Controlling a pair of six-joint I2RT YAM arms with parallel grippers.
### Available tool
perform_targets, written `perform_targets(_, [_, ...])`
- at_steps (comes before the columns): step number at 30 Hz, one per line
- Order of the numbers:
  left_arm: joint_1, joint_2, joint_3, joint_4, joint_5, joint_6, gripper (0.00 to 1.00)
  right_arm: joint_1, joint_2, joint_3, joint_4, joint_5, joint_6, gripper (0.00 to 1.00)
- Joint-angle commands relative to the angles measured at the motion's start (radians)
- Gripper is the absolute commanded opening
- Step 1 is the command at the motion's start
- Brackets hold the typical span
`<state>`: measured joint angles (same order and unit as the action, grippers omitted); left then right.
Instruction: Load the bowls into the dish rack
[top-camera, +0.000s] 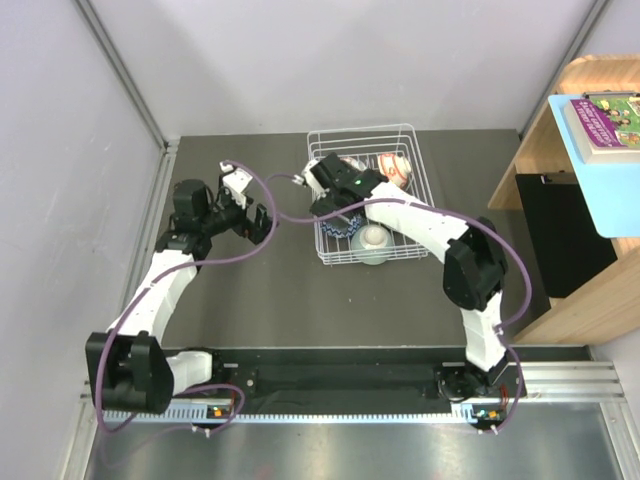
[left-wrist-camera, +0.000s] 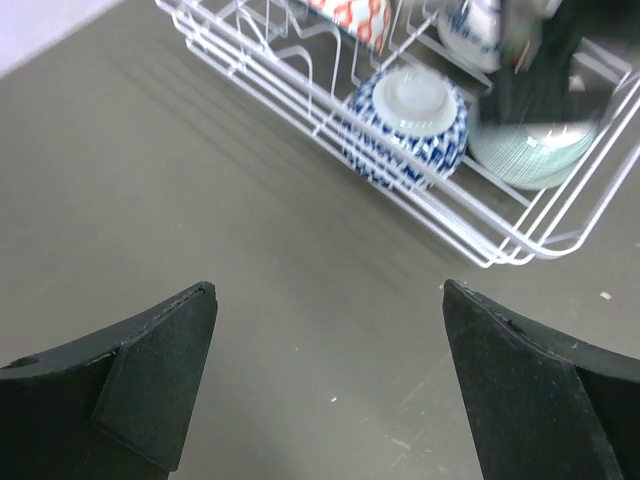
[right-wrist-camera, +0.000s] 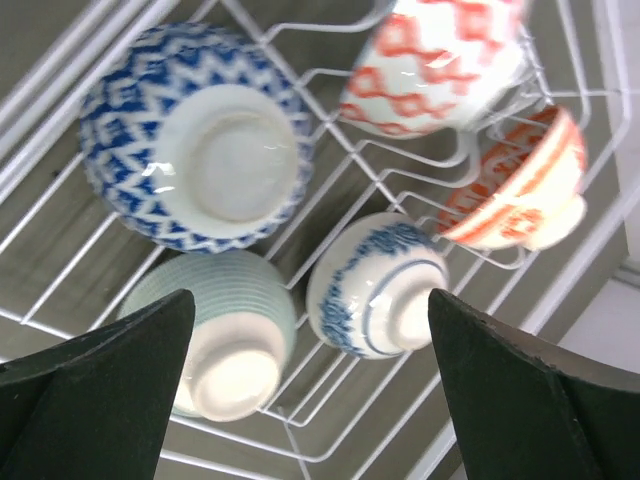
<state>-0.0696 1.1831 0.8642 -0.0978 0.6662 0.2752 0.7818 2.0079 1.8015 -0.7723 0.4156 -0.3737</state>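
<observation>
The white wire dish rack (top-camera: 412, 150) stands at the back middle of the table with several bowls in it, all bottom up or on their sides. The right wrist view shows a blue zigzag bowl (right-wrist-camera: 200, 135), a pale green bowl (right-wrist-camera: 225, 340), a blue-and-white bowl (right-wrist-camera: 380, 285) and two orange-red bowls (right-wrist-camera: 435, 65) (right-wrist-camera: 520, 180). My right gripper (right-wrist-camera: 310, 295) hangs open above them, holding nothing. My left gripper (left-wrist-camera: 328, 290) is open over bare table, left of the dish rack (left-wrist-camera: 440, 215), with the blue bowl (left-wrist-camera: 405, 125) ahead of it.
Grey walls close in the table at the back and left. A wooden shelf unit (top-camera: 590, 200) stands past the right edge. Dark tabletop (top-camera: 300, 300) lies between the rack and the arm bases.
</observation>
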Motion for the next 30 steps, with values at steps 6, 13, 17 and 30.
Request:
perform_targets(6, [-0.111,0.125,0.079,0.009,-0.145,0.047,0.99,-0.269,-0.139,0.041,0.07,0.054,0.117,1.0])
perform_targets(13, [-0.209,0.271,0.22,-0.017,-0.206,0.015,0.99,-0.43,-0.153,-0.013,0.064,-0.131,0.134,0.82])
perform_targets(17, [-0.233,0.383,0.321,-0.052,-0.246,-0.017,0.99,-0.487,-0.138,-0.017,0.038,-0.231,0.136,0.81])
perform_targets(30, [-0.295,0.605,0.564,-0.201,-0.41,-0.076,0.99,-0.576,-0.133,-0.145,0.068,-0.403,0.139,0.66])
